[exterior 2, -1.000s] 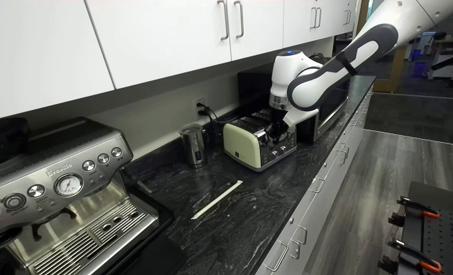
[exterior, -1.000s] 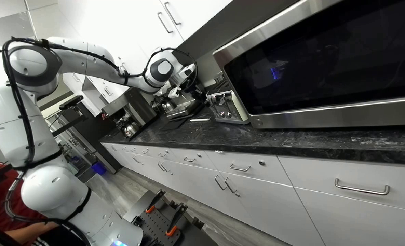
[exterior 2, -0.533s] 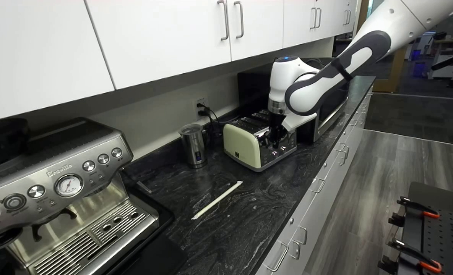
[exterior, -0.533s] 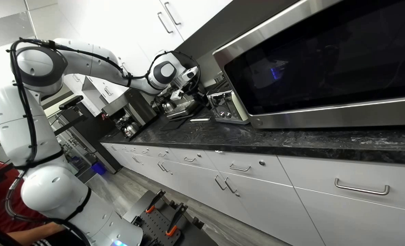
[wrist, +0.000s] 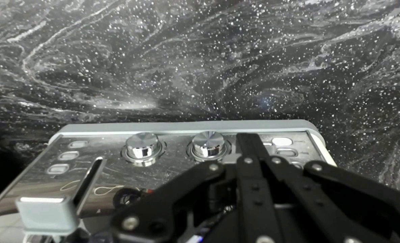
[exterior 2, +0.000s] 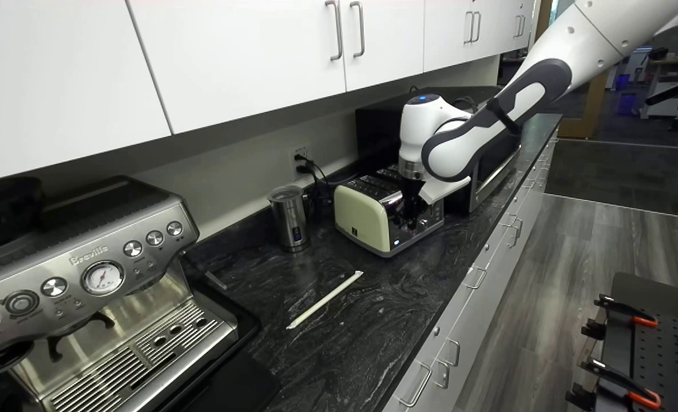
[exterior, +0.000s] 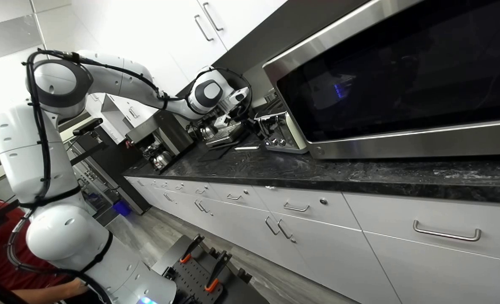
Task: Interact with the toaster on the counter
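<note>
Gripper [wrist: 249,138] is looking fully closed, with nothing visible in its grip. In the wrist view, toaster [wrist: 172,163] is sitting on the worktop [wrist: 186,67], its panel [wrist: 176,145] running left to right just beyond the gripper. A pale lever [wrist: 231,158], apparently low, is showing just left of the gripper; contact uncertain. A button [wrist: 282,141] is glowing to the right, so backing straight off is probably coming next.
</note>
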